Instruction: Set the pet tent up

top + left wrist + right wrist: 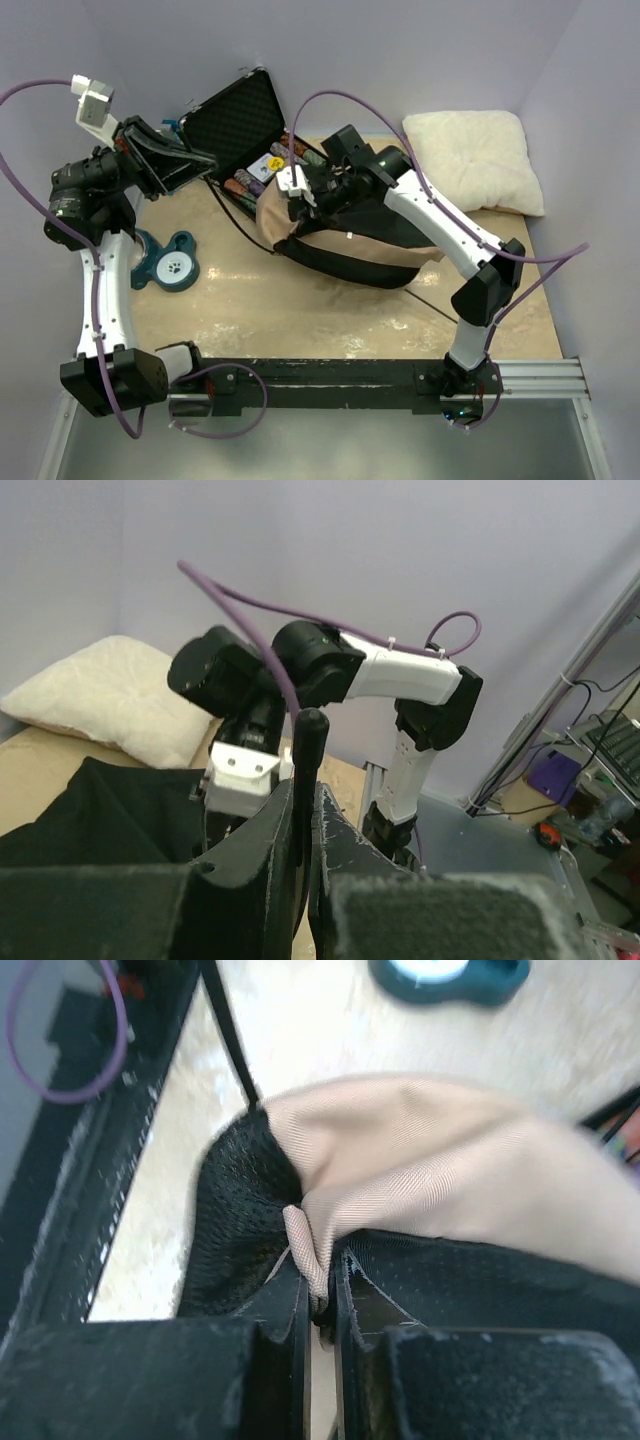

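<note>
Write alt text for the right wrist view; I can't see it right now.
The right gripper is shut on a pinched fold of the pet tent, where tan canvas meets black mesh. Beyond it lie the beige table and a teal object at the top edge.

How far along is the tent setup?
Done: nothing looks set up; the tan canvas pet tent with black floor panel lies slumped on the pale table. In hand: the left gripper is shut on a thin dark pole, and the right gripper pinches a fold of the tan canvas. Left: raising the canvas into shape on its poles.
</note>
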Robot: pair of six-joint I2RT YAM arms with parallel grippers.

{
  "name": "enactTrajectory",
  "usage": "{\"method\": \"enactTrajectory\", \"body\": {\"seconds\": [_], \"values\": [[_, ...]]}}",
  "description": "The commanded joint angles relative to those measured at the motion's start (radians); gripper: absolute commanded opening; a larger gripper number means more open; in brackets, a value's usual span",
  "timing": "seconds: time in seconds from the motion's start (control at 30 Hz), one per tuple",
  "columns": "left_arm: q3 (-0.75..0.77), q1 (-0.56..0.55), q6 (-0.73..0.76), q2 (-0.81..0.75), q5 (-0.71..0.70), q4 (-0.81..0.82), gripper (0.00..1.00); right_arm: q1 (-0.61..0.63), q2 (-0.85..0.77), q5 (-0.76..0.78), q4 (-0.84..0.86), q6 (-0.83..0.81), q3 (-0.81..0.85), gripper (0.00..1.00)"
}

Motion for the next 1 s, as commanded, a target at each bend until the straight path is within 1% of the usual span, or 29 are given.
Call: {"method": "enactTrajectory", "body": {"seconds": [0.0, 0.1, 0.23, 0.27, 0.3, 0.33, 0.37, 0.47, 0.5, 0.53, 0.57, 0.6, 0.63, 0.67, 0.7, 0.77, 0.8, 0.9, 0.97], "values": [[-0.082, -0.092, 0.049, -0.009, 0.054, 0.497, 0.0, 0.017, 0.004, -0.176, 0.019, 0.141, 0.155, 0.0], [-0.16, -0.159, 0.149, -0.032, 0.112, 0.398, 0.0, 0.017, 0.025, -0.209, 0.019, 0.178, 0.218, 0.0], [-0.245, -0.201, 0.353, -0.081, 0.16, 0.135, 0.0, 0.017, 0.036, -0.233, 0.038, 0.221, 0.259, 0.0], [-0.263, -0.213, 0.415, -0.097, 0.169, 0.057, 0.0, 0.017, 0.036, -0.238, 0.042, 0.229, 0.267, 0.0], [-0.285, -0.222, 0.472, -0.11, 0.178, -0.057, 0.0, 0.017, 0.036, -0.245, 0.051, 0.236, 0.27, 0.0], [-0.306, -0.231, 0.536, -0.124, 0.184, -0.115, 0.0, 0.017, 0.035, -0.252, 0.064, 0.249, 0.272, 0.0], [-0.324, -0.239, 0.592, -0.138, 0.183, -0.244, 0.0, 0.018, 0.035, -0.255, 0.073, 0.262, 0.272, 0.0], [-0.369, -0.264, 0.776, -0.173, 0.169, -0.51, 0.0, 0.021, 0.035, -0.246, 0.084, 0.272, 0.272, 0.0], [-0.365, -0.264, 0.863, -0.183, 0.148, -0.623, 0.0, 0.023, 0.033, -0.233, 0.079, 0.264, 0.267, 0.0], [-0.346, -0.265, 0.967, -0.187, 0.122, -0.805, 0.0, 0.024, 0.032, -0.218, 0.076, 0.253, 0.258, 0.0], [-0.299, -0.267, 1.134, -0.184, 0.081, -1.05, 0.0, 0.029, 0.027, -0.198, 0.074, 0.244, 0.247, 0.0], [-0.23, -0.267, 1.354, -0.174, -0.006, -1.323, 0.0, 0.03, 0.018, -0.186, 0.076, 0.233, 0.23, 0.0], [-0.135, -0.308, 1.592, -0.152, -0.112, -1.594, 0.0, 0.03, 0.01, -0.177, 0.085, 0.235, 0.207, 0.0], [-0.074, -0.343, 1.681, -0.125, -0.194, -1.706, 0.0, 0.03, -0.002, -0.167, 0.1, 0.244, 0.191, 0.0], [-0.049, -0.366, 1.691, -0.105, -0.246, -1.759, 0.0, 0.03, -0.008, -0.163, 0.104, 0.246, 0.177, 0.0], [-0.051, -0.37, 1.66, -0.101, -0.257, -1.77, 0.0, 0.032, -0.022, -0.167, 0.102, 0.246, 0.163, 0.0], [-0.055, -0.382, 1.674, -0.098, -0.254, -1.789, 0.0, 0.032, -0.025, -0.17, 0.102, 0.247, 0.158, 0.0], [-0.064, -0.435, 1.76, -0.098, -0.317, -1.893, 0.0, 0.032, -0.039, -0.166, 0.105, 0.261, 0.141, 0.0], [-0.096, -0.436, 1.781, -0.118, -0.332, -1.91, 0.0, 0.032, -0.054, -0.158, 0.091, 0.24, 0.105, 0.0]]}}
